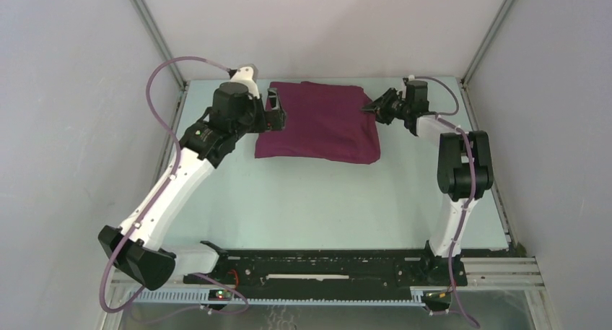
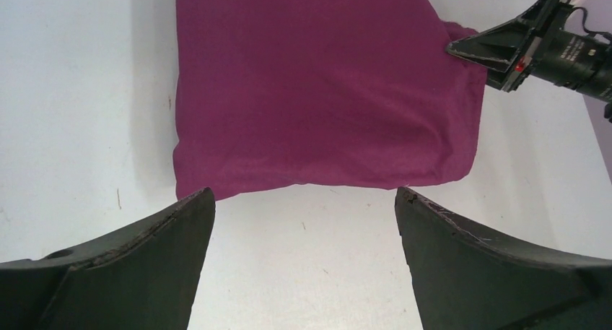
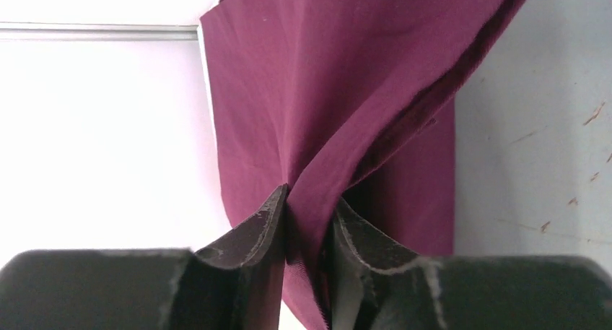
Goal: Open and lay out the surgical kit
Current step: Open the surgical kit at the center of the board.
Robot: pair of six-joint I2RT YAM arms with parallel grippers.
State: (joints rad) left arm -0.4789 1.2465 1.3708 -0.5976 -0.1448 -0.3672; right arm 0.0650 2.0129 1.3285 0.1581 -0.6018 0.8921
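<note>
The right jaws clenched a fold of the maroon cloth wrap (image 1: pixel 317 124) while the left jaws gaped wide beside it.

Bright, even light from above; soft shadows beside the cloth (image 1: pixel 317 120); the tabletop (image 2: pixel 72 70) glares white, close jaws look blurry

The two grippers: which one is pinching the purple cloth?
The right gripper, shut on the cloth edge; the left gripper hangs open beside it.
</note>
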